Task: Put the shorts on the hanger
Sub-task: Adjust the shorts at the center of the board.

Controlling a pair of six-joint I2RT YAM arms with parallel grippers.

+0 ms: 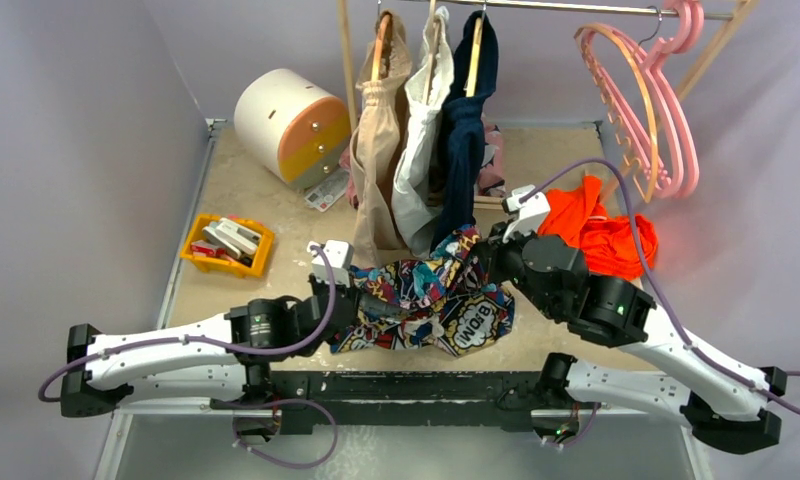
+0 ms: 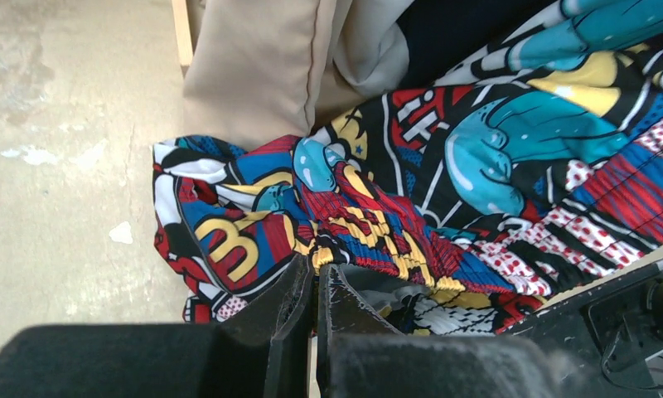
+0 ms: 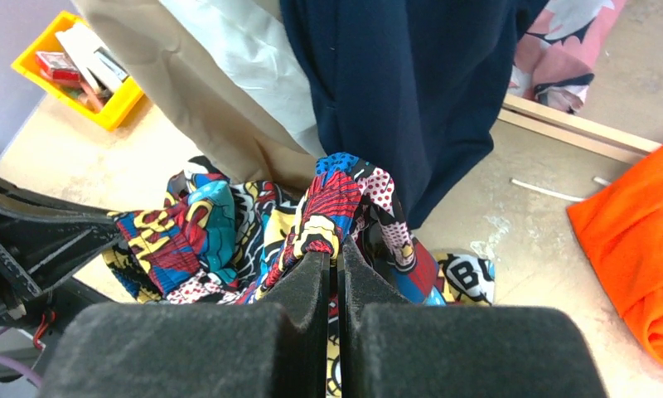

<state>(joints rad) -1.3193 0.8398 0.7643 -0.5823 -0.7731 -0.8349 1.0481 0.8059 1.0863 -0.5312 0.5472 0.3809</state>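
The comic-print shorts (image 1: 431, 300) are bunched up at the near middle of the table, lifted at both ends of the waistband. My left gripper (image 1: 351, 295) is shut on their left edge; the left wrist view shows the gripper (image 2: 321, 264) pinching the gathered waistband of the shorts (image 2: 444, 182). My right gripper (image 1: 491, 255) is shut on the right part, and the right wrist view shows the gripper (image 3: 335, 253) clamping a fold of the shorts (image 3: 229, 224). The peach-orange hanger (image 1: 613, 105) hangs on the rail at the far right, apart from both grippers.
Beige (image 1: 381, 160), white (image 1: 421, 150) and navy (image 1: 466, 130) garments hang from the rail just behind the shorts. Pink hangers (image 1: 681, 110) hang beside the peach one. An orange garment (image 1: 601, 235) lies at the right, a yellow bin (image 1: 226, 245) at the left, and a white-orange drum (image 1: 291, 125) at the back left.
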